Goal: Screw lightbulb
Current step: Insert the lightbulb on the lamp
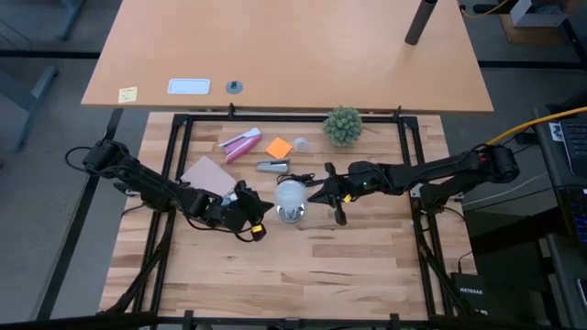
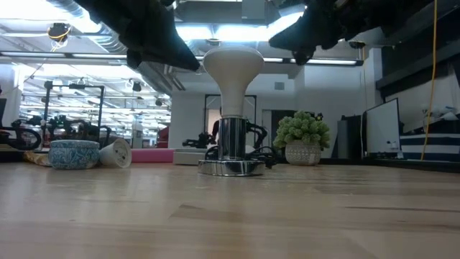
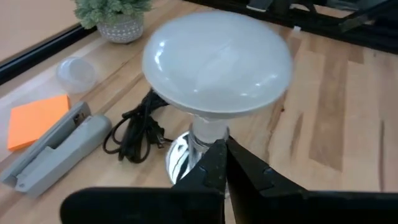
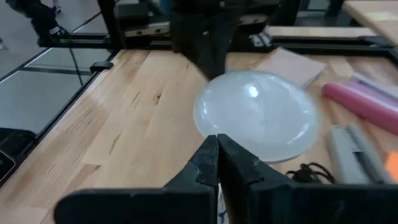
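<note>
Lightbulb (image 2: 232, 68) stands upright in the metal socket (image 2: 231, 147); both hands pinched narrow, holding nothing.

Plant ball (image 1: 342, 125), orange sticky pad (image 1: 279, 147), grey stapler (image 1: 272, 167) nr table's back.

Frosted lightbulb (image 3: 217, 62), shiny metal socket (image 2: 231, 151)

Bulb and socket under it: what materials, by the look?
Lightbulb: frosted white dome, matte with soft highlights; glass or plastic, cannot tell which. Socket: polished metal, likely chrome or steel, since its cylinder and flared foot show mirror reflections. Both stand upright on the table.
</note>
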Robot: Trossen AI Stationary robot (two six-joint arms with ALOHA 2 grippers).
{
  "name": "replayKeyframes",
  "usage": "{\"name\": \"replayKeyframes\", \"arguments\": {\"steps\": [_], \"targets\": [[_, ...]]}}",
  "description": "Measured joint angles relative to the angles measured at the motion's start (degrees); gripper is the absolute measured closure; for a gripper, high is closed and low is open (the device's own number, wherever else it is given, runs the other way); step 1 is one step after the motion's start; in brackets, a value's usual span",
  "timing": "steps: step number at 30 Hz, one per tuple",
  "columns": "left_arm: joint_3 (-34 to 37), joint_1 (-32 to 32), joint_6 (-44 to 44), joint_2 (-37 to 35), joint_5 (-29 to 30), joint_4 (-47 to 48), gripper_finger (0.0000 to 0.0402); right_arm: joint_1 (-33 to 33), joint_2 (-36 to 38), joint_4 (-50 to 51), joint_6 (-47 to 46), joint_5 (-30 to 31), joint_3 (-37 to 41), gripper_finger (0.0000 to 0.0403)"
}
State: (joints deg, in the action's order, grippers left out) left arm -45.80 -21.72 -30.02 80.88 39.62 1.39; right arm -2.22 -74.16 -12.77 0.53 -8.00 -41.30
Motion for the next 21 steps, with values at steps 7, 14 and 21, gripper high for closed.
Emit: {"name": "replayKeyframes", "arguments": {"steps": [7,14,21], "targets": [[0.0,-1.0,-0.3,0.0,0.0,-4.9,0.0401,0.0,3.2,0.3,5.4,11.0,0.0,0.0394],[0.0,-0.8,-1.4,1.9,-2.5,-8.3,0.0401,0.2,-1.1,-4.6,8.8,13.5,0.0,0.0394],[0.0,-0.7,-1.9,2.6,-3.0,-8.3,0.0401,2.0,-5.5,-5.1,8.7,13.6,0.0,0.0394]]}}
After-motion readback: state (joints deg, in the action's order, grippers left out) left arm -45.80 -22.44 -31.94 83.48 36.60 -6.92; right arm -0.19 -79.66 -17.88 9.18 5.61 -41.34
